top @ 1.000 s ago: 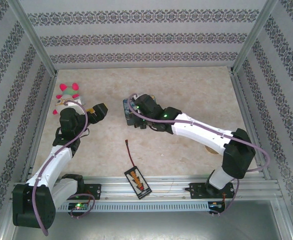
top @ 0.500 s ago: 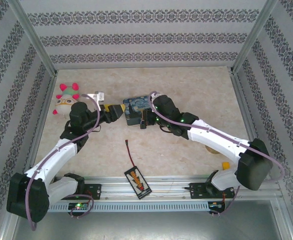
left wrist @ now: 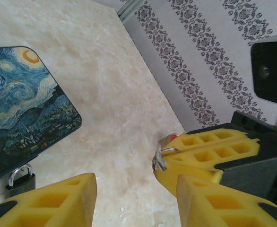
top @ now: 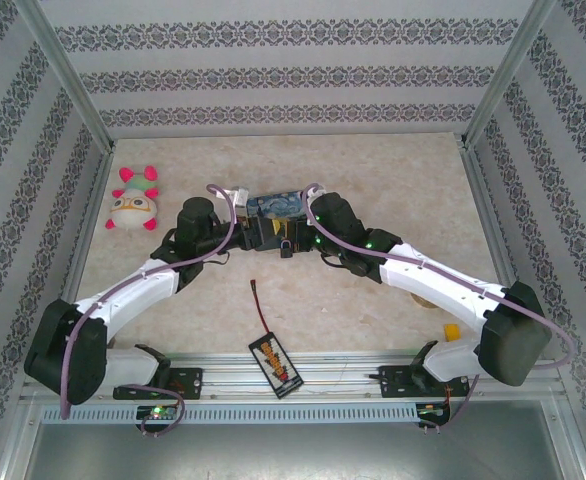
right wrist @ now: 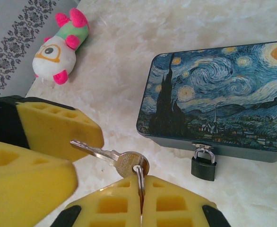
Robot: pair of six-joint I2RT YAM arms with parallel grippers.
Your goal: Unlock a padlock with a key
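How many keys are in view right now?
1. The key hangs on a ring pinched in the right gripper, blade toward the left gripper. Others may hide behind the pads.

The left arm (top: 133,290) has swung right, away from the plush toy (top: 133,205) and across to the tin (top: 273,203). The left gripper (left wrist: 134,189) now sits tip to tip with the right gripper (right wrist: 141,182) at the key (right wrist: 115,160), its jaws narrowed from wide but still apart. The right arm (top: 423,280) has its wrist drawn back right, and the tin lid is uncovered. 1 small yellow item (top: 451,330) is exposed beside the right arm.
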